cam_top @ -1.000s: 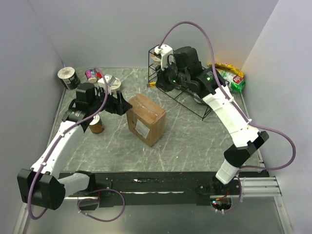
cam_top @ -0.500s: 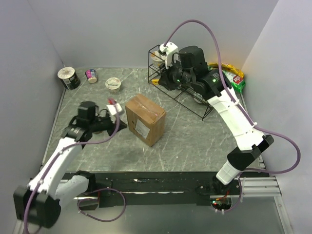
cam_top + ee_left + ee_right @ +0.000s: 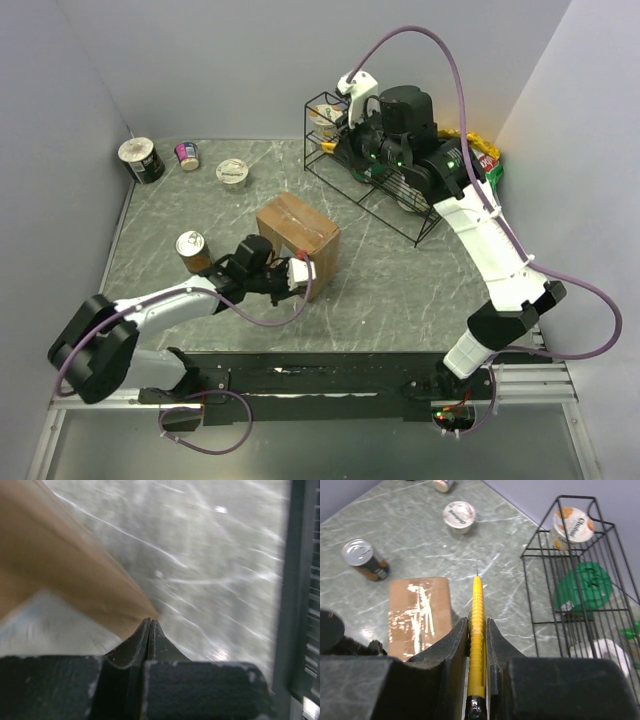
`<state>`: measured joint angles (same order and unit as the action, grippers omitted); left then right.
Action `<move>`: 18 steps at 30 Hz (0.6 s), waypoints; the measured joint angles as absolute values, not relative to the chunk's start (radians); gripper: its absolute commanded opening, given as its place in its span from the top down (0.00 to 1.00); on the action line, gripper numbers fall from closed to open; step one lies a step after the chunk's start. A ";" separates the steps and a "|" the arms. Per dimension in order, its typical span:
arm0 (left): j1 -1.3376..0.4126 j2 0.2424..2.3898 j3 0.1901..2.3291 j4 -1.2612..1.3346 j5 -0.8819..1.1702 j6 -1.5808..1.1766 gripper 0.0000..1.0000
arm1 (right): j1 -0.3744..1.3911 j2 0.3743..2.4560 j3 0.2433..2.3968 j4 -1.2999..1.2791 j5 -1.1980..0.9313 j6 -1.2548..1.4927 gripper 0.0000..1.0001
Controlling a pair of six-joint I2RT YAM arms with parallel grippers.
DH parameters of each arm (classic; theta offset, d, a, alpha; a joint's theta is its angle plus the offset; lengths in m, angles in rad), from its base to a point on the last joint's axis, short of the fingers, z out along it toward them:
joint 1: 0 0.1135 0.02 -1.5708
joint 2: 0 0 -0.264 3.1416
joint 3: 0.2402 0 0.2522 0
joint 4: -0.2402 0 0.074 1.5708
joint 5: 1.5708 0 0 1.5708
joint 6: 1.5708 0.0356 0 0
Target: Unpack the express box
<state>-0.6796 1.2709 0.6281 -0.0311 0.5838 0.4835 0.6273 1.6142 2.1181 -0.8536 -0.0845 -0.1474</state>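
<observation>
Box [image 3: 298, 243] stands mid-table, taped top up; left gripper [image 3: 300, 275], jaws together and empty, sits low at its near face, right gripper [image 3: 477, 625] clamped on a yellow pointed tool [image 3: 478, 600] above: brace the box first, then run the tip shallow along the tape [image 3: 422, 607]

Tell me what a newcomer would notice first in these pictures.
A brown box sits in the middle of the table, with the left tool shut and low at its near side. The right tool grips a yellow cutter, held high by the wire rack at the back right.
</observation>
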 measured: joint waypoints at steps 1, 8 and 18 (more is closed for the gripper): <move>-0.699 1.292 0.616 0.031 0.542 0.481 0.96 | 0.627 1.611 2.111 -0.851 -0.070 -0.151 1.00; -0.761 1.432 0.601 0.316 0.411 0.476 0.93 | 0.625 1.557 2.043 -0.826 0.073 -0.173 1.00; -0.668 1.250 0.652 0.057 0.491 0.443 0.50 | 0.559 1.545 2.042 -0.832 -0.234 -0.295 1.00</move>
<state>-0.6678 1.2499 0.6521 0.0574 0.4911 0.4435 0.5594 1.5448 2.0422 -0.8318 -0.2344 -0.2947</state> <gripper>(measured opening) 0.419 0.228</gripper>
